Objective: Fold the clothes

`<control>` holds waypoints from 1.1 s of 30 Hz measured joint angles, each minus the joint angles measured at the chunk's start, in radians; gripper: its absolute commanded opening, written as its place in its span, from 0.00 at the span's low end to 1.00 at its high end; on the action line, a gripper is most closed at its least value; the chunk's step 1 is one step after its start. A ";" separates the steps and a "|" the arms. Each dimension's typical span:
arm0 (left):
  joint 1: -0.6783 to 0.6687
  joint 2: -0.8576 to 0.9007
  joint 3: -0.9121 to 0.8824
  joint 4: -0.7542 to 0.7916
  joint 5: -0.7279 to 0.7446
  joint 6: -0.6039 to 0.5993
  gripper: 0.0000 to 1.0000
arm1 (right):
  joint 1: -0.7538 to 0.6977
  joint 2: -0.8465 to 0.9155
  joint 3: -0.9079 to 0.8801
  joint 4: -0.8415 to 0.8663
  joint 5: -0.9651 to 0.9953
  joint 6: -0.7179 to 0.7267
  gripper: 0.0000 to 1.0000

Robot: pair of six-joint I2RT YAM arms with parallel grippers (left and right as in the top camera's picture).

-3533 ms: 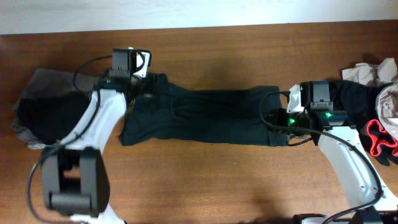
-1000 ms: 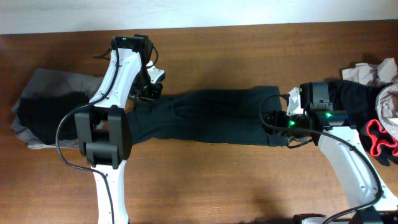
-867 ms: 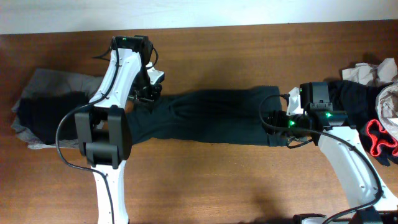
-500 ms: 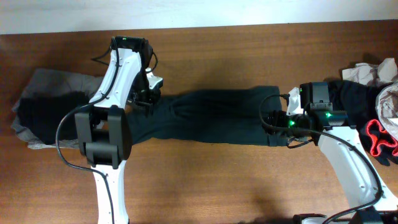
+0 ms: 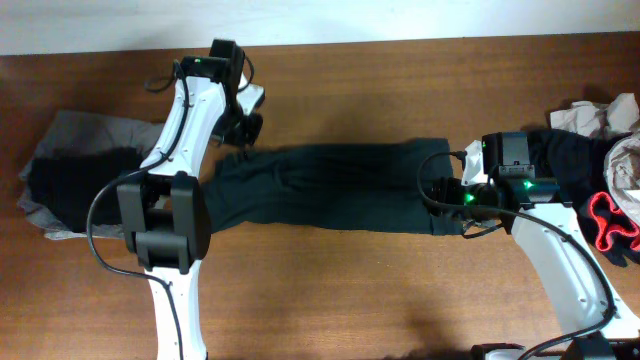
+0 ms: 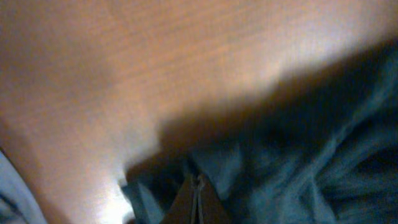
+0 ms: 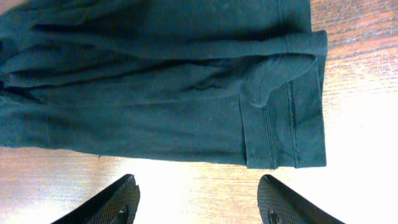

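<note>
The left end effector (image 6: 198,202) is closed tight, its two fingertips pressed together on a puckered edge of the black T-shirt (image 6: 298,155). In the blurred left wrist view the cloth gathers up around those tips, with a shadow on the wood under it. From overhead, this end effector (image 5: 243,128) sits at the shirt's upper left corner, close to the far edge of the counter (image 5: 380,290).

The right end effector (image 7: 200,202) stands wide open and holds nothing. Its dark fingers (image 7: 118,200) are spread over bare wood just beside the shirt's long edge, not touching the cloth. The stitched hem and a rolled-over fold lie in front of it.

The T-shirt (image 5: 340,190) lies as a long, wrinkled band across the middle of the counter, reaching from one arm to the other. Behind the left arm, at the left end of the counter, a grey and black garment (image 5: 70,170) is spread flat. At the right end sits a heap of clothes (image 5: 590,120), with a red-trimmed piece (image 5: 610,225) on its near side.
</note>
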 measured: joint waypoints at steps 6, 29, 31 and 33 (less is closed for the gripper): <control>0.001 0.000 -0.062 0.064 -0.001 -0.003 0.01 | 0.000 0.000 0.000 -0.026 0.007 0.000 0.66; 0.001 -0.180 -0.071 -0.265 0.031 -0.007 0.01 | 0.000 0.000 0.000 -0.026 0.026 0.001 0.66; 0.001 -0.239 -0.066 -0.176 0.031 -0.009 0.01 | 0.000 0.000 0.000 -0.024 0.026 0.000 0.66; 0.001 -0.270 -0.061 -0.100 0.031 -0.010 0.01 | 0.000 0.000 0.000 -0.024 0.026 0.000 0.66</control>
